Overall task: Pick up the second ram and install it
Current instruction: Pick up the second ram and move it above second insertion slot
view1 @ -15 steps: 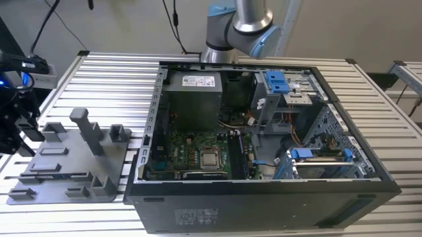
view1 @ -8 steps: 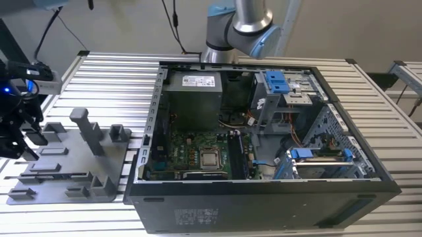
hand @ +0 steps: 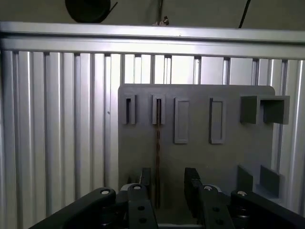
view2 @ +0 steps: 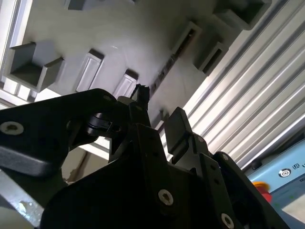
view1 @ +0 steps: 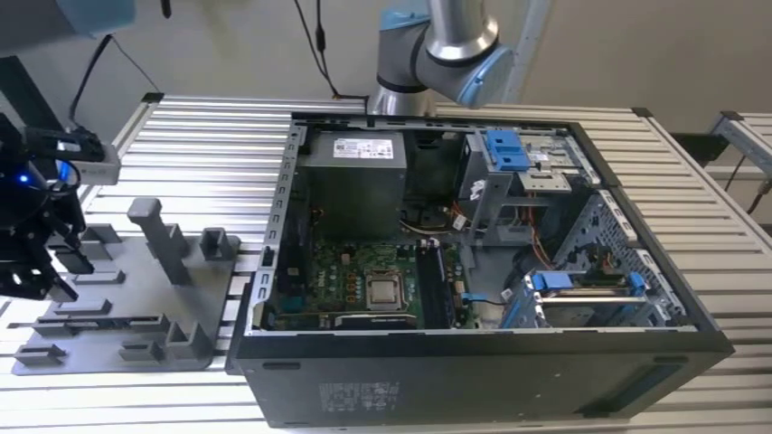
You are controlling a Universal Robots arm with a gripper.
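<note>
The second ram (hand: 157, 143) stands on edge in a slot of the grey fixture plate (hand: 200, 162), seen as a thin dark line. In the second wrist view the same ram (view2: 164, 71) runs along the fixture plate (view2: 119, 33). My gripper (hand: 169, 183) hangs just above the plate, open, with the ram's near end lying between its two black fingers (hand: 193, 186) and closer to one of them. The second wrist view gives the gripper (view2: 159, 112) with a clear gap between its fingers. My gripper (view1: 34, 280) is at the exterior view's far left, over the plate's edge (view1: 121, 298).
An open computer case (view1: 483, 362) lies at the centre of the slatted aluminium table (view1: 205, 136), its motherboard (view1: 362, 280) facing up. Grey posts (view1: 157, 235) rise from the fixture plate between gripper and case. The arm's base (view1: 435, 45) stands behind the case.
</note>
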